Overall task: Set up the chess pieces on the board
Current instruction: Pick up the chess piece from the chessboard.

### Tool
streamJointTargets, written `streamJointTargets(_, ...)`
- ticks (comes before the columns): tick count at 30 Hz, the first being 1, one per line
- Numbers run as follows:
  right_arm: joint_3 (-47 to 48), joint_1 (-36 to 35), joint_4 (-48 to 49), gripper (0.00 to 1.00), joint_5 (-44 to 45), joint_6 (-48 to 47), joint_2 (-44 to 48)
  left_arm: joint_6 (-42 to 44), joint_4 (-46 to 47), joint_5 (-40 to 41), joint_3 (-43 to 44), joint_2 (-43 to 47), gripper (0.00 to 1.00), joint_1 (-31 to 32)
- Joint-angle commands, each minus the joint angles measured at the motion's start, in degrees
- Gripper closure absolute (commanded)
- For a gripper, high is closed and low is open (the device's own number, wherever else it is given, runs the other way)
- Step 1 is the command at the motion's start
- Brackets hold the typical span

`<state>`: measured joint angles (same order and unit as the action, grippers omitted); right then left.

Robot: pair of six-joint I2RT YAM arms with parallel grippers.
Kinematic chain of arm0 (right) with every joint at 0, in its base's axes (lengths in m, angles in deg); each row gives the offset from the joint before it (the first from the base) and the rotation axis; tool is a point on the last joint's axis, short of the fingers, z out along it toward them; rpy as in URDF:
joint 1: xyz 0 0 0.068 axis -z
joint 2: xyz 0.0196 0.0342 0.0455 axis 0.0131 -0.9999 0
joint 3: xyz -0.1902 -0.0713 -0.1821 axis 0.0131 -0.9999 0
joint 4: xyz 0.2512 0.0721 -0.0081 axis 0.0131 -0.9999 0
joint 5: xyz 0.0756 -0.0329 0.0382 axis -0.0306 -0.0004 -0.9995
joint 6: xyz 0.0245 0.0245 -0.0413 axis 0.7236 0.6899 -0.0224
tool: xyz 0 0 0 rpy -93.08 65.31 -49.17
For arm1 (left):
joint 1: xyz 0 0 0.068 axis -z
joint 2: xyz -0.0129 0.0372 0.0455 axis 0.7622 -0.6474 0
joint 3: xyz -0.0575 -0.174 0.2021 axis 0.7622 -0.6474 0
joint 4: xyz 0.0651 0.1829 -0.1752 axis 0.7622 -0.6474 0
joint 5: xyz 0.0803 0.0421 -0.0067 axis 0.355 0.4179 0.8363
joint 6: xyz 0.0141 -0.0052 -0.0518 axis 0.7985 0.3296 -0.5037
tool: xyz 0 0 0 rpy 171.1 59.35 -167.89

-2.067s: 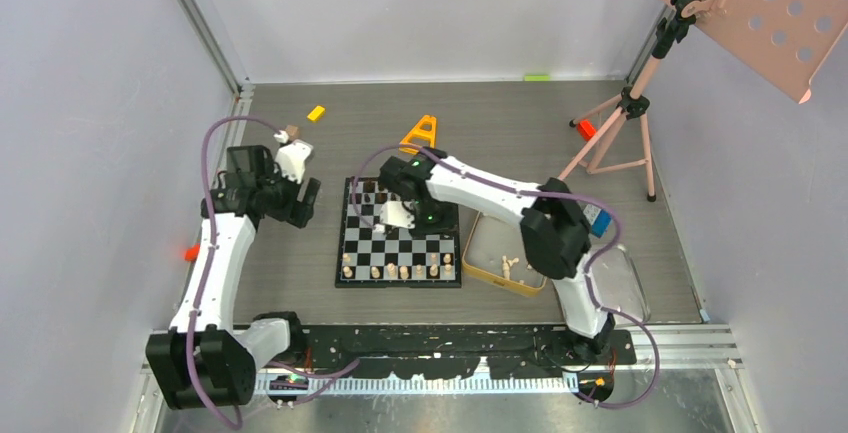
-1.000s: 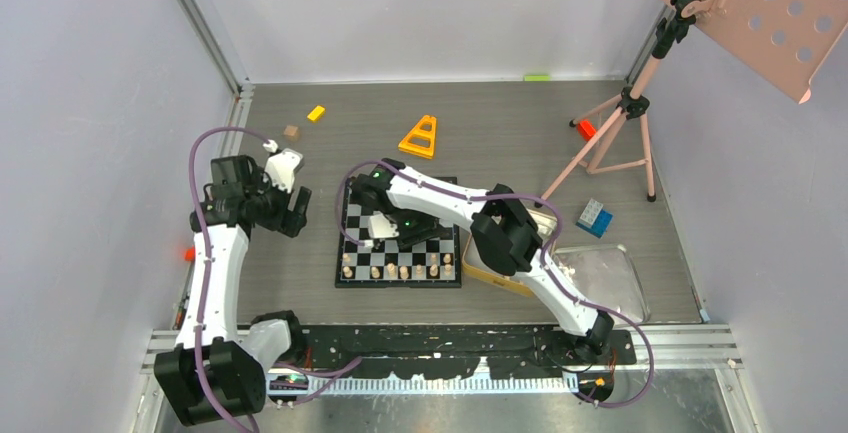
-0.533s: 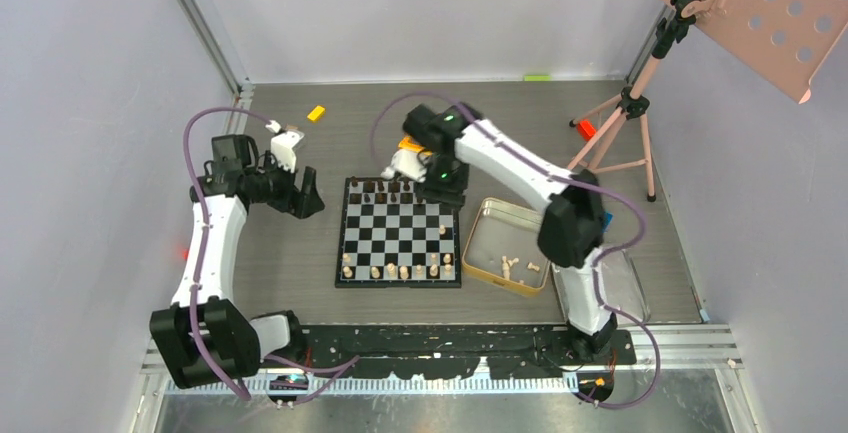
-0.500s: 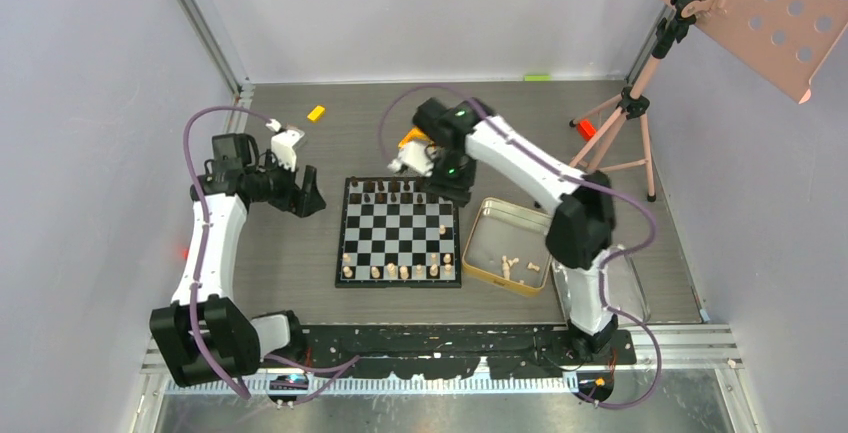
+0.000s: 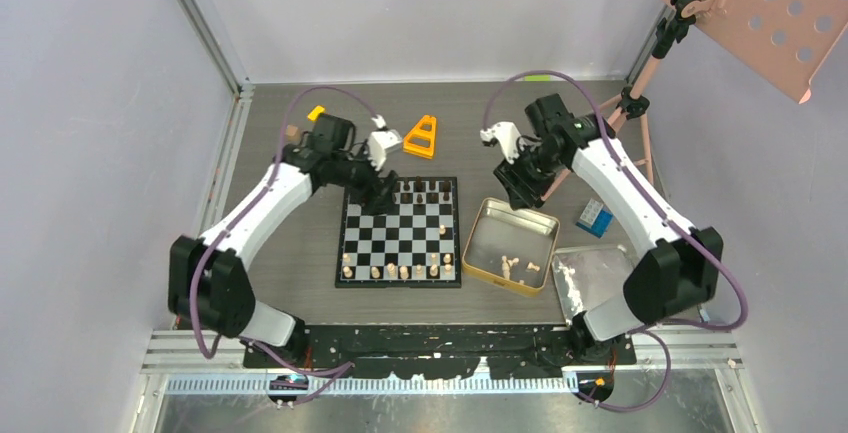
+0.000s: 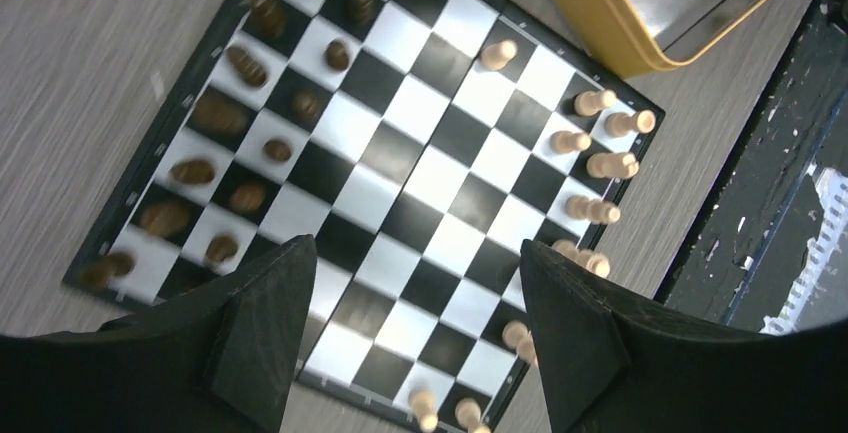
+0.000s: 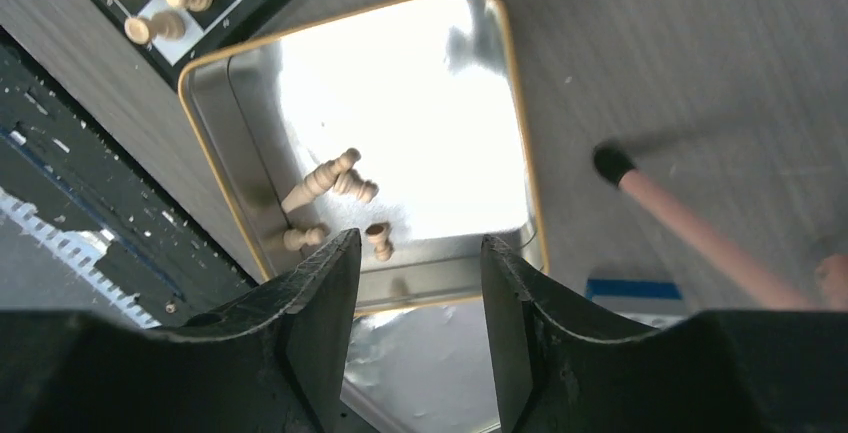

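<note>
Board (image 5: 395, 238) mid-table: dark pieces (image 5: 425, 190) on far rows, pale pieces (image 5: 400, 272) near. Left gripper (image 6: 415, 263) over its far-left corner, jaws wide, empty. Right gripper (image 7: 418, 248) over the tin (image 7: 210, 133) right of it, jaws half apart, seemingly empty.

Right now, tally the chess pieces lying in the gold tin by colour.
Pale tan pieces: 4 in view
Dark brown pieces: 0 in the gold tin; the ones in view stand on the board
Total in the tin: 4
</note>
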<state>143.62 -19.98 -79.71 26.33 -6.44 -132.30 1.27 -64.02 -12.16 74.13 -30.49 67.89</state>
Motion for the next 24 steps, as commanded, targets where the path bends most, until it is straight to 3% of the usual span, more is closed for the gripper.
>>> streamJointTargets(1,-9.0,3.2,5.9,0.47,-3.9,2.7,7.9,0.1,3.4,3.5,4.5,-5.8,0.24,7.9)
streamJointTargets(9,-18.6,10.3,8.1,0.48,-7.3,3.3,16.0,-0.3,5.0,11.2,10.9,-17.7,0.29,19.7)
streamJointTargets(13,-21.3,11.0,10.2,0.48,-8.7,4.8,18.0,-0.3,3.5,14.4,15.6,-23.4,0.41,23.6)
streamJointTargets(17,-23.0,11.2,11.2,0.50,-9.5,5.4,18.8,-0.1,0.5,16.0,19.5,-27.8,0.48,25.8)
streamJointTargets(24,-23.0,11.3,11.4,0.51,-10.2,5.4,18.6,0.4,-0.8,19.0,21.1,-31.0,0.51,27.8)
